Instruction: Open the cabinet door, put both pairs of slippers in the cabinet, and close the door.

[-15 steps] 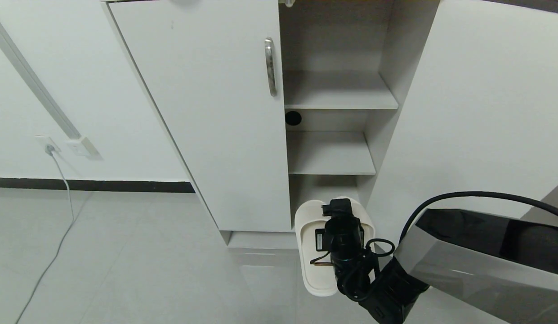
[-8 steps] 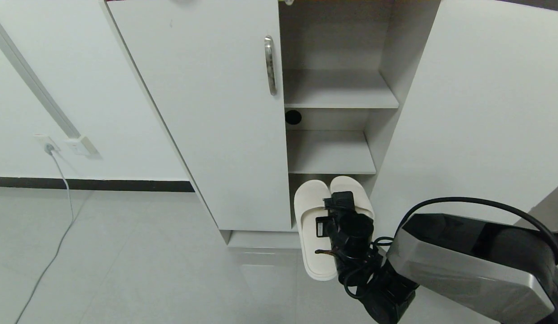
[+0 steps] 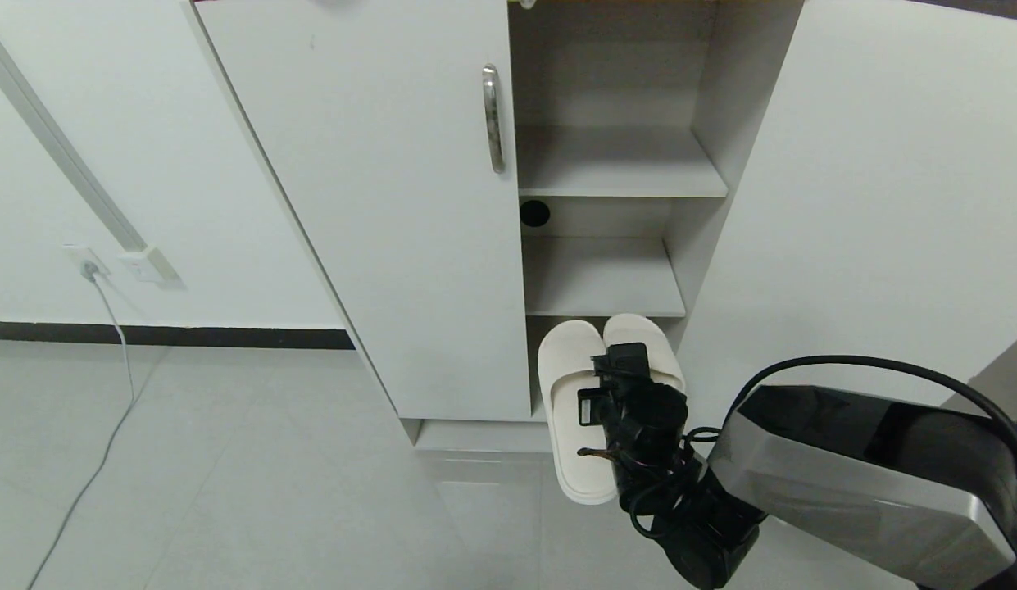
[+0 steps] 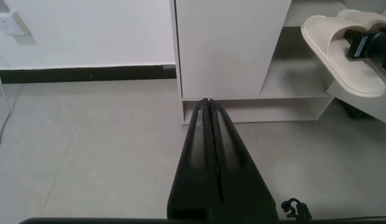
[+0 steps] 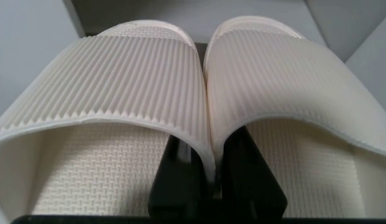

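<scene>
So the right gripper [image 3: 619,373] is clamped on the pair of white slippers [image 3: 567,393], one finger inside each slipper, pinching the two inner sides together under the ribbed straps. The slippers sit side by side in the air, toes still in front of the cabinet [image 3: 615,164] opening, at the front edge of the lowest shelf [image 3: 602,283], heels hanging out over the floor [image 3: 229,475]. The right-hand door [image 3: 869,205] is swung wide open, the left door [image 3: 377,205] is closed, its metal handle [image 3: 493,119] beside the opening. The left gripper [image 4: 209,124] is clenched on nothing, well above the floor and pointing at the cabinet base
</scene>
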Tool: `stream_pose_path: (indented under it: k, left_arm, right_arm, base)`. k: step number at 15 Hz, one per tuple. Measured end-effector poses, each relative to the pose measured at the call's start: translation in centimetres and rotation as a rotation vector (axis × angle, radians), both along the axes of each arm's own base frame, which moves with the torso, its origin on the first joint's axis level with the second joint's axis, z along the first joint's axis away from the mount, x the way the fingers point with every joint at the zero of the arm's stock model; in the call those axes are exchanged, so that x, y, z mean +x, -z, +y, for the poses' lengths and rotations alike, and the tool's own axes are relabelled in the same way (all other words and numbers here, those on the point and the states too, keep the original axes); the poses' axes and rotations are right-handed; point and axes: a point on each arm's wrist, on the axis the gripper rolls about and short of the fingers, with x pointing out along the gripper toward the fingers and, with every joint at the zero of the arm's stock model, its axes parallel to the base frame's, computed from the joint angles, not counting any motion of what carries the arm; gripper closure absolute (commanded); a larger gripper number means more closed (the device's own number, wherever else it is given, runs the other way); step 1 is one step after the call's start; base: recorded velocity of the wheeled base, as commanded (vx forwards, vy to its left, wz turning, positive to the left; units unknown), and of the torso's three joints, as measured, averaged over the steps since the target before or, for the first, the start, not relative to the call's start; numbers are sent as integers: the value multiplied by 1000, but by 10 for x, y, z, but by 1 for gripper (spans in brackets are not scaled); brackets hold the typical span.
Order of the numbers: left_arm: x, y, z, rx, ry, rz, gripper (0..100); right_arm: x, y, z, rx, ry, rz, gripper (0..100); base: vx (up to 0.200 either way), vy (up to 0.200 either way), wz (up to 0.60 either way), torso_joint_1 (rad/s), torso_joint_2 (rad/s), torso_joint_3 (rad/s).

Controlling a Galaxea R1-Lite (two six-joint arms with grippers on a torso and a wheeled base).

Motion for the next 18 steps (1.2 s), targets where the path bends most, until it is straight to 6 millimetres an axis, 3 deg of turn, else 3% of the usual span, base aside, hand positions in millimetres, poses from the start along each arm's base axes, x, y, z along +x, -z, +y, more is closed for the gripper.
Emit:
stream_pose_path:
  k: [3, 13, 18]
  left_arm:
    - [0, 0, 0, 0, 0, 0, 100]
    - [0, 0, 0, 0, 0, 0, 100]
    - [0, 0, 0, -4, -2, 0, 100]
  right_arm:
    - [3, -7, -4, -2, 13, -9, 100]
    - [3, -9, -7, -6, 21, -5, 100]
    - [4, -7, -10, -9, 28, 1, 100]
  base:
    - [0, 0, 0, 0, 0, 0]
    - [200, 0, 0, 2, 4, 1]
    - [0, 0, 0, 0, 0, 0]
